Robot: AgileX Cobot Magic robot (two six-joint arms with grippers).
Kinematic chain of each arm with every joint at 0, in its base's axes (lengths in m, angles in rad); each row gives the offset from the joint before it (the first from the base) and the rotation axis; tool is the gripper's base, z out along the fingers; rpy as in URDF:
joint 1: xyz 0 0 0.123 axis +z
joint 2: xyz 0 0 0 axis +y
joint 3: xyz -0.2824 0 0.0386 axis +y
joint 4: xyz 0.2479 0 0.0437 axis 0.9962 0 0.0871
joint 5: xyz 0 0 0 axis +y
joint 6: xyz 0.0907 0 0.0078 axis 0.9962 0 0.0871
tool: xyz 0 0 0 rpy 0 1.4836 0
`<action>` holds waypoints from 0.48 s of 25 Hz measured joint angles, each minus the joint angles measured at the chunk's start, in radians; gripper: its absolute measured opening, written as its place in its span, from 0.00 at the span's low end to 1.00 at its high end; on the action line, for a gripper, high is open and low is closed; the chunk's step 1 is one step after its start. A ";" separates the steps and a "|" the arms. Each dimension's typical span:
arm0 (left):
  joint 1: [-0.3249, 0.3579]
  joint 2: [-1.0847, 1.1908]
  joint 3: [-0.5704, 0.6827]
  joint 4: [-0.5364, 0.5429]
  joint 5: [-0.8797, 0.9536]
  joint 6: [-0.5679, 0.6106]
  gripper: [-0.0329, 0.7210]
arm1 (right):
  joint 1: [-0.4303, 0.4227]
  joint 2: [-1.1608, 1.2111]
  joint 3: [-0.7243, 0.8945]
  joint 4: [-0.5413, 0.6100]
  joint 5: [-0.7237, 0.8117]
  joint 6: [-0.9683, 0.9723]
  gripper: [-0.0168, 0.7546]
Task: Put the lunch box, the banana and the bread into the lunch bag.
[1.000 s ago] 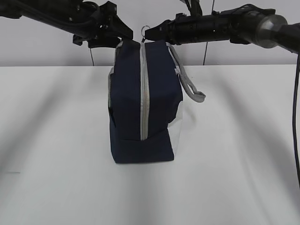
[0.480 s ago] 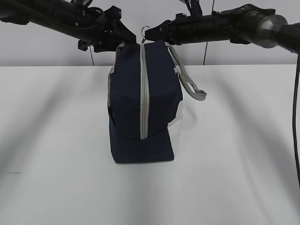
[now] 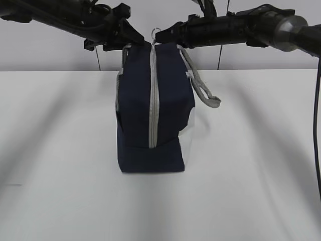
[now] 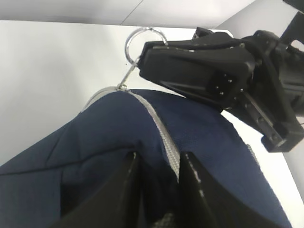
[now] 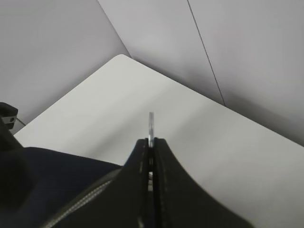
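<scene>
Below, the labelled parts of the scene.

Surface: a plain white table [image 3: 251,165], matte, bare around the bag; soft arm shadows fall across it on both sides.

Room: a pale grey wall [image 3: 150,55] directly behind the table edge; a thin dark cable hangs down it behind the right arm.

Lunch bag, place: the lunch bag [image 3: 150,115] stands on the table directly beneath both pincers, its top edge meeting them.

Lunch bag, axis: long axis upright as it stands, the narrow zippered end facing the exterior camera; the zipper [image 3: 153,95] runs vertically from the top down to a fold near the base.

Lunch bag, looks: navy-blue fabric, grey zipper tape, closed along the visible length; a grey webbing handle [image 3: 203,90] loops out below the right pincer; a white panel [image 3: 188,138] shows on that same side.

Ring pull: a metal ring pull [image 4: 145,40] rises above the bag's top corner, linked to the zipper slider.

Right pincer: the right gripper [image 5: 151,142] has its fingers pressed together, clamped on the ring pull, whose edge pokes up between the tips.

Left pincer: the left gripper [image 4: 159,166] straddles the bag's top seam beside the zipper, fabric bunched between its fingers [image 4: 126,190]; whether they grip it cannot be told.
</scene>
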State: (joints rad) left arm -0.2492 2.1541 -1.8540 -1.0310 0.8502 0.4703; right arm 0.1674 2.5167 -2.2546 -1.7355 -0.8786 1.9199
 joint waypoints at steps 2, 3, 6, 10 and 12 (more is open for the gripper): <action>-0.002 0.000 -0.010 0.008 0.020 0.000 0.19 | 0.000 0.000 0.000 0.004 0.000 0.002 0.03; -0.003 0.000 -0.013 0.016 0.030 0.006 0.13 | 0.000 0.000 0.000 0.006 0.000 0.002 0.03; -0.011 0.000 -0.018 0.020 0.048 0.028 0.06 | 0.000 0.000 0.000 0.016 0.000 0.002 0.03; -0.014 0.000 -0.018 0.020 0.064 0.074 0.05 | -0.002 0.000 0.000 0.027 0.000 0.002 0.03; -0.014 -0.002 -0.018 0.020 0.080 0.104 0.05 | -0.006 0.000 0.000 0.048 0.000 0.002 0.03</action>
State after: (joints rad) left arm -0.2634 2.1522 -1.8720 -1.0112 0.9305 0.5747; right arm 0.1614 2.5167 -2.2546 -1.6872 -0.8786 1.9219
